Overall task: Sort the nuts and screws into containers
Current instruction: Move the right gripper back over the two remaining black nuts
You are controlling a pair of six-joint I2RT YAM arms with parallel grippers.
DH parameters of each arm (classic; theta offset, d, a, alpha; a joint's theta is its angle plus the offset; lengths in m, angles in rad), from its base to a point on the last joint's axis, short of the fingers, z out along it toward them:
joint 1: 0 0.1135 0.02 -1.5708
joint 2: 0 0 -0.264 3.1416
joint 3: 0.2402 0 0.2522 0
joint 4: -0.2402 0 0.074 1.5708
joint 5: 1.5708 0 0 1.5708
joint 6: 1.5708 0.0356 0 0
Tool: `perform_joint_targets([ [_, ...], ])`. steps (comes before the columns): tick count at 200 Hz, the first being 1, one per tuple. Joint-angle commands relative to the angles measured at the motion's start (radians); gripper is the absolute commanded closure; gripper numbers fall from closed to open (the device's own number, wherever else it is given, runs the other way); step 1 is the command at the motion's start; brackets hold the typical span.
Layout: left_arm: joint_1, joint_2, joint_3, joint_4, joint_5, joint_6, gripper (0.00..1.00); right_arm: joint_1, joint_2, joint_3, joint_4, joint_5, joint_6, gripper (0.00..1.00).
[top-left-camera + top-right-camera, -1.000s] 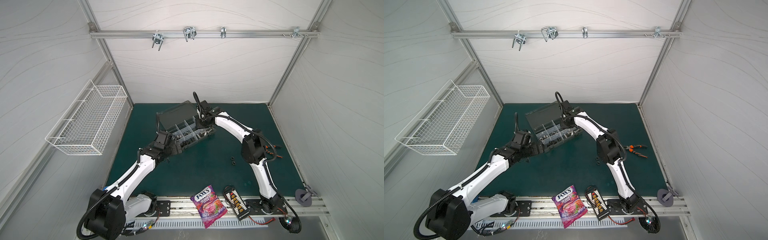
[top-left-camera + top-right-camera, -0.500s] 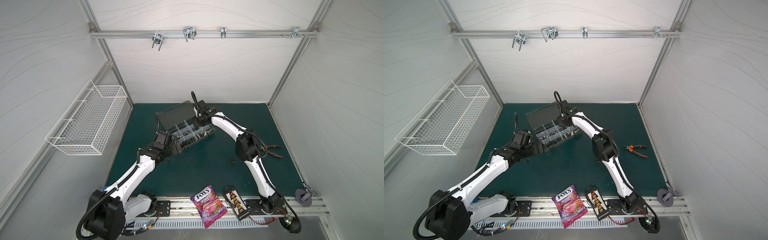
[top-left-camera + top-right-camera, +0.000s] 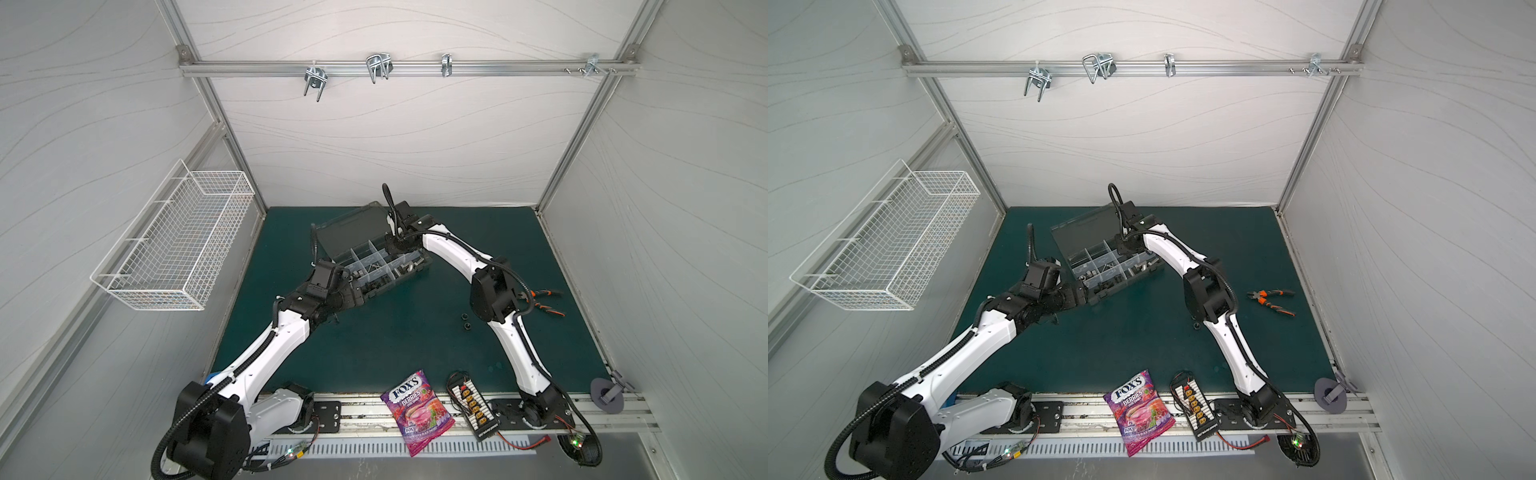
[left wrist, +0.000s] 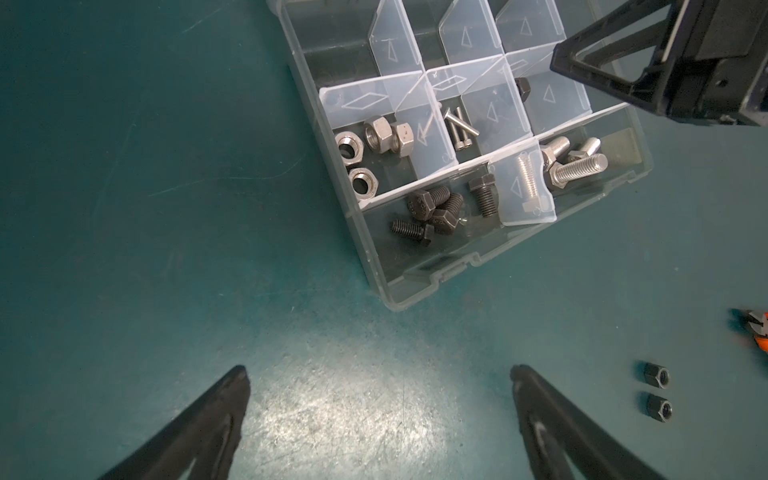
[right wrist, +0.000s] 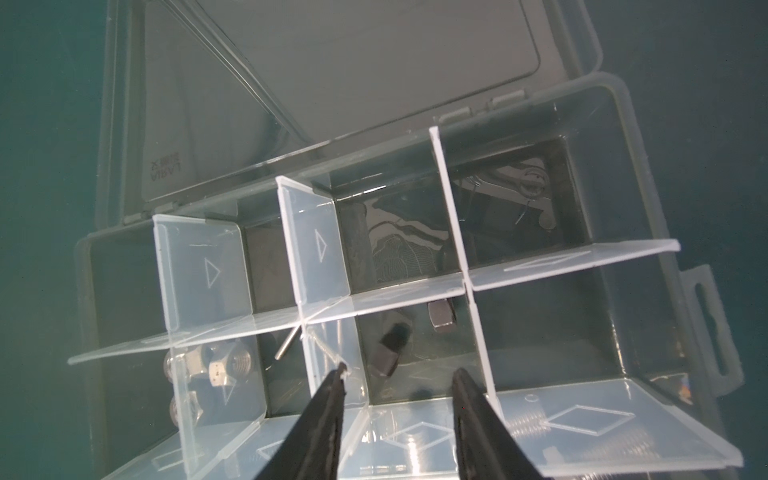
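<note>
Loose nuts: two loose black nuts (image 4: 656, 376) lie side by side on the green mat (image 4: 124, 208). In both top views they are at about 4 o'clock from the organizer box (image 4: 432, 282).
Near row: a handful of black hex bolts (image 4: 419, 203) fills the compartment toward the box's 8 o'clock end. Past a clear divider toward 2 o'clock lie several silver hex bolts (image 4: 575, 168).
Middle row: four silver nuts (image 4: 376, 135) sit at the 8 o'clock end. Next along are three thin screws (image 4: 459, 131), then two dark nuts (image 5: 440, 320), one of them blurred.
Far row: smoky floors with reflections on them.
Lid (image 5: 374, 62): hinged open on the box's 11 o'clock side.
Left gripper (image 4: 378, 374): the jaws are spread wide with nothing between them. It hovers over bare mat off the box's 8 o'clock corner, apart from it. The loose black nuts lie between 3 and 4 o'clock of it, well apart.
Right gripper (image 5: 399, 374): the jaws are parted partway and hold nothing. Its fingertips straddle the dark-nut compartment from above, one beside each divider. The blurred nut sits below the gap between them. The loose black nuts lie between 4 and 5 o'clock of it, well apart.
</note>
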Motion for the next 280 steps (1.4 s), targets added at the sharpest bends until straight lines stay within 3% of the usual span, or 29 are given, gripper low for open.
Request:
perform_joint_targets([
  [1, 0.006, -0.015, 0.044, 0.004, -0.016, -0.004, 0.01, -0.006, -0.056, 0.018, -0.031, -0.008, -0.012, 0.54],
  [46, 0.006, -0.027, 0.046, -0.007, -0.030, 0.001, 0.01, -0.006, -0.189, -0.078, -0.040, -0.001, 0.002, 0.54],
  [164, 0.006, -0.040, 0.046, -0.001, -0.033, 0.004, 0.01, -0.005, -0.669, -0.668, -0.056, 0.126, 0.053, 0.16],
  [193, 0.006, -0.033, 0.047, -0.002, -0.035, 0.007, 0.01, -0.004, -0.756, -0.814, -0.074, 0.175, 0.073, 0.10],
  [200, 0.006, -0.031, 0.045, -0.002, -0.037, 0.007, 0.01, -0.005, -0.772, -0.845, -0.082, 0.188, 0.081, 0.01],
  [240, 0.006, -0.021, 0.044, 0.000, -0.033, 0.007, 0.01, -0.016, -0.860, -1.029, -0.097, 0.213, 0.135, 0.01],
  [280, 0.006, -0.017, 0.041, -0.001, -0.033, 0.008, 0.01, -0.052, -0.925, -1.165, -0.104, 0.164, 0.166, 0.11],
])
